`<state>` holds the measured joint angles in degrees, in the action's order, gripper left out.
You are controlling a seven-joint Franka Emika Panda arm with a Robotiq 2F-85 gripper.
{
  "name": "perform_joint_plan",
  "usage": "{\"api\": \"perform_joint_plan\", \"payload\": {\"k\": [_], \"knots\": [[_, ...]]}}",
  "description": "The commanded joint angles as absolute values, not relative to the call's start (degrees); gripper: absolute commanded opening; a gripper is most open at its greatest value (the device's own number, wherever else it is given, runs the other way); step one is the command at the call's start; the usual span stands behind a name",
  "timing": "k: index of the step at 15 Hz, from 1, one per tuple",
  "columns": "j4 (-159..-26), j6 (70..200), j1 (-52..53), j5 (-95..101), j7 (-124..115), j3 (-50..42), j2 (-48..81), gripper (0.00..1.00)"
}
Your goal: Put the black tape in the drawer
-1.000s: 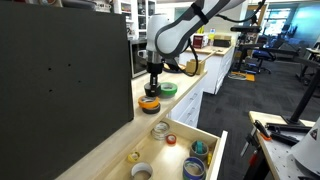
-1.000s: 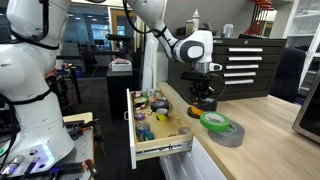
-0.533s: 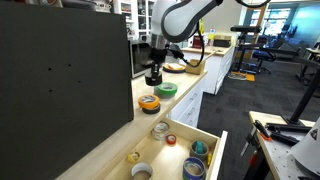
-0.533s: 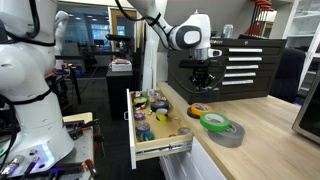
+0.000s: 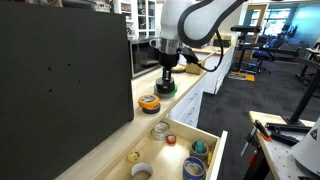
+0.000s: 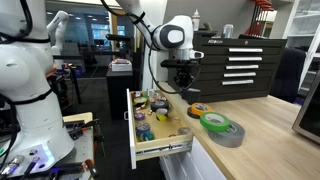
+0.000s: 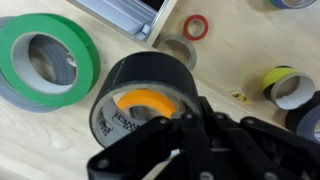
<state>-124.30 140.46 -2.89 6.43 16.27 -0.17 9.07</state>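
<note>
Firmly grips the black tape [image 7: 150,72] in the gripper [image 7: 195,125], jaws clenched across the ring's wall at its 5 o'clock edge in the wrist view. Hangs above the wooden counter [image 6: 270,130], clear of its surface. Turns the roll's hole toward the wrist camera, so the axis runs roughly up and down, slightly tilted, with the ring nearly flat. Frames the yellow-orange roll [image 7: 145,102] through that hole. Has the green roll [image 7: 80,45] at 9 o'clock. Sits at 1 o'clock of the open drawer [image 6: 160,148] in an exterior view, outside it.
</note>
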Motion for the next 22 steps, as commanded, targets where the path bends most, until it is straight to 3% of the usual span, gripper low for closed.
{"api": "perform_joint_plan", "payload": {"k": [1, 11, 22], "knots": [[-131.6, 139.0, -0.4, 8.6, 12.0, 0.6, 3.1, 0.04], [-136.7, 132.9, 3.9, 5.0, 10.4, 4.9, 2.2, 0.04], [-135.3, 143.7, 4.8, 0.6, 12.1, 7.3, 13.4, 0.05]]}}
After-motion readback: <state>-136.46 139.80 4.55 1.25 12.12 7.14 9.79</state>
